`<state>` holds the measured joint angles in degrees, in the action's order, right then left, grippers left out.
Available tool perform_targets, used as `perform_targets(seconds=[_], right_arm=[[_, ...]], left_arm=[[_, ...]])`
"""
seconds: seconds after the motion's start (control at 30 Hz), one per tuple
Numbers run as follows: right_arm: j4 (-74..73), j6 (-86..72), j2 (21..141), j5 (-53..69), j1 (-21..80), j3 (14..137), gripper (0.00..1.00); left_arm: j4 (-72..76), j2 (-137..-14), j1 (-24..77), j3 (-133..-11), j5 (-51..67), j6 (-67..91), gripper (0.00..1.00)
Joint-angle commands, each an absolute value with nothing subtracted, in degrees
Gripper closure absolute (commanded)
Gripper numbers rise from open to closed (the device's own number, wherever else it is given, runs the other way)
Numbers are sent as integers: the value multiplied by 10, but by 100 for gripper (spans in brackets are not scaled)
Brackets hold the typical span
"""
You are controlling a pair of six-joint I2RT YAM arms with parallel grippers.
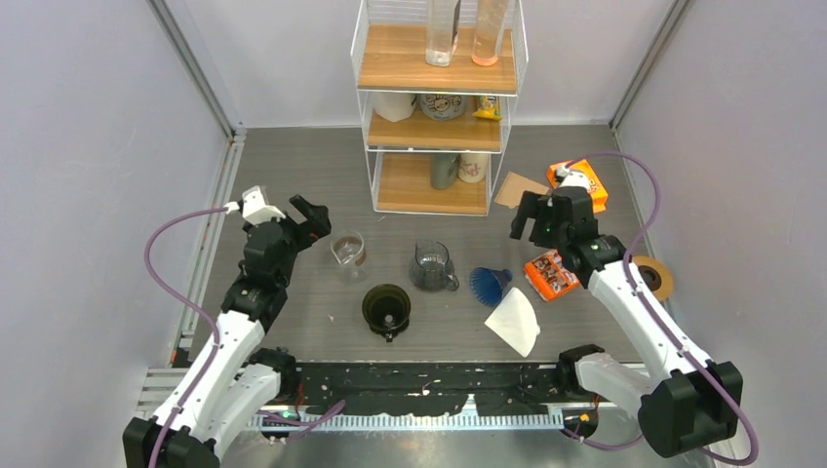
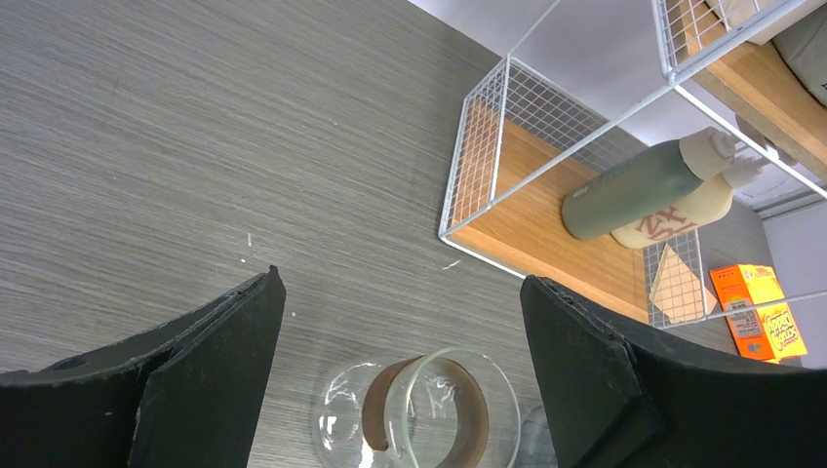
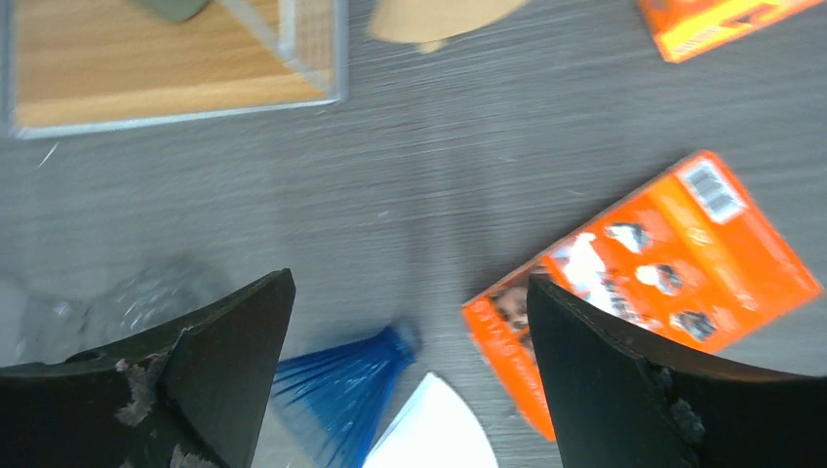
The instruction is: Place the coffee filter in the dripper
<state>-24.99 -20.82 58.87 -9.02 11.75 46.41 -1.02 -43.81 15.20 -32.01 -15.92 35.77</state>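
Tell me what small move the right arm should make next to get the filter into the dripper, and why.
Probably draw the right gripper back and down toward the white coffee filter. Its fingers are open and hold nothing, the filter lies beside the blue cone nearer the arm bases, and the dripper has no filter in it.

The shelf rack (image 1: pixel 436 107) stands at the back middle of the table (image 1: pixel 293 175), and two bottles stand on its lowest board. In front of the rack, from left to right, sit a glass jar (image 1: pixel 348 251), a handled cup (image 1: pixel 433 266), a ribbed cone (image 1: pixel 490 284), a flat packet (image 1: pixel 551 274) and a tape roll (image 1: pixel 651 277). The dripper (image 1: pixel 386 310) sits nearer the front edge, between jar and cup. The coffee filter (image 1: pixel 515 320) lies right of the dripper, right against the cone's front. A box (image 1: pixel 580 185) lies right of the rack, behind the packet, with a card sheet (image 1: pixel 519 189) between rack and box
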Motion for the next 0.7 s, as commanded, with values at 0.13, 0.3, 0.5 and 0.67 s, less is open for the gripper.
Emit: perform_targets(seconds=[0.13,0.3,0.5,0.67], right_arm=[[-235,-133,652,-22,319,542,4],[-239,-121,695,-22,437,592,5],[-208,-118,722,-24,530,608,4],[-172,-142,755,3,551,603,0]], left_arm=[[7,-446,150,-326,-162,360,1],[2,-447,150,-325,-166,360,1],[2,-450,150,-324,-169,359,1],[2,-454,150,-324,-169,359,1]])
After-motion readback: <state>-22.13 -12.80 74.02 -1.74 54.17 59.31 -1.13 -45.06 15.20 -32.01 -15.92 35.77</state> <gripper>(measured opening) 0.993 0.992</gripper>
